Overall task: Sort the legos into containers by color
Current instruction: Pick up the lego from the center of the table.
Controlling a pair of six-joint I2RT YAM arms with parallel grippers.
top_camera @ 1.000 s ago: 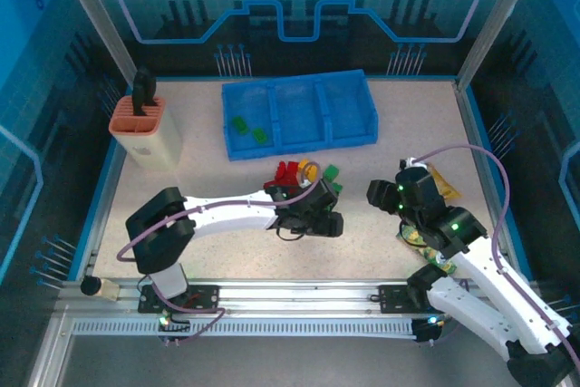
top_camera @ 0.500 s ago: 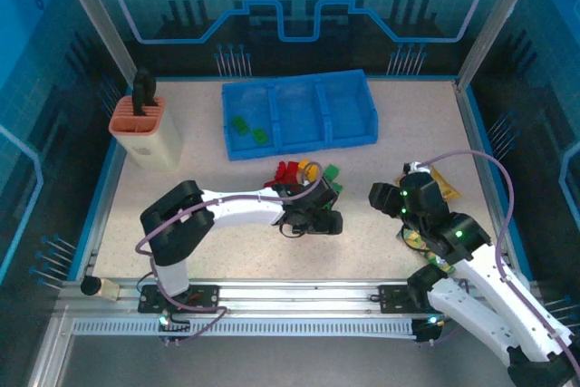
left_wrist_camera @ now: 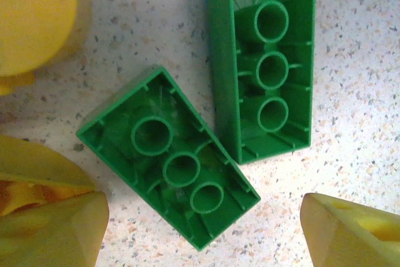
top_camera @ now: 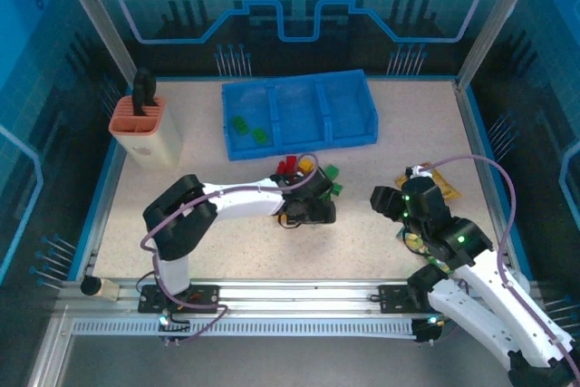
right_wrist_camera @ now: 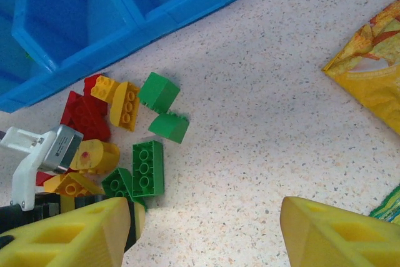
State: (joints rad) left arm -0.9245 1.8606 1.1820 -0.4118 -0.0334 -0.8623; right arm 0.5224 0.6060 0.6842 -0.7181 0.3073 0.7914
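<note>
- The right gripper (right_wrist_camera: pixel 203 236), with blocky matte yellow fingers (right_wrist_camera: pixel 69 236), hangs partly spread and empty over the speckled, stone-look worktop (right_wrist_camera: pixel 262 129), near its right edge.
- A glossy, crinkled yellow snack bag (right_wrist_camera: pixel 375 73) lies just to its right. The print is too blurred to read.
- The left gripper (left_wrist_camera: pixel 200 229) is spread wide, gripping nothing, with one finger on each side of an upturned green brick (left_wrist_camera: pixel 169 167) that is hollow and has three round tubes inside.
- The legos (top_camera: pixel 304 172), smooth red, yellow and green plastic, cluster mid-worktop.
- Two green bricks (top_camera: pixel 260 135) lie in the left compartment (top_camera: pixel 245 106) of the blue plastic tray (top_camera: pixel 344 144) by the far edge.
</note>
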